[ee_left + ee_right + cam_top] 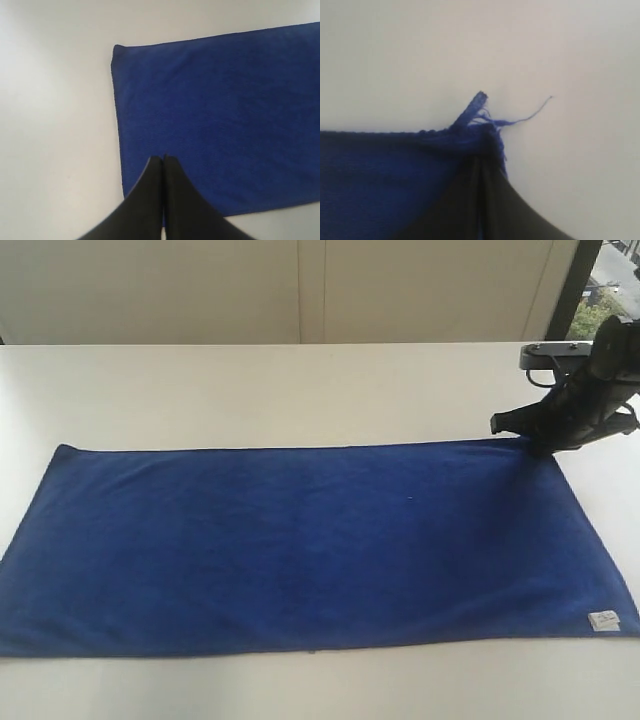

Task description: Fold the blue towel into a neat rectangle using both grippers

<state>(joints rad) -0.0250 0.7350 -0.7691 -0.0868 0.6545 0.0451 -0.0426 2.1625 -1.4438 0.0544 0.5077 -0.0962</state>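
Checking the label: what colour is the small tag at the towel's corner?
White tag on the blue towel; clearest in the exterior view.

The towel (300, 550) lay flat on the desk (250, 390), running left to right, the right tool (535, 443) at its far right corner.

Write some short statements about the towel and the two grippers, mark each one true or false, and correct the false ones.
1. The blue towel lies spread flat and unfolded on the table. True.
2. The white tag sits at the towel's far left corner. False: in the exterior view it is at the near right corner.
3. The right gripper is at the towel's far right corner. True.
4. The left gripper is wide open. False: it is shut, and it is over the towel near one short edge.
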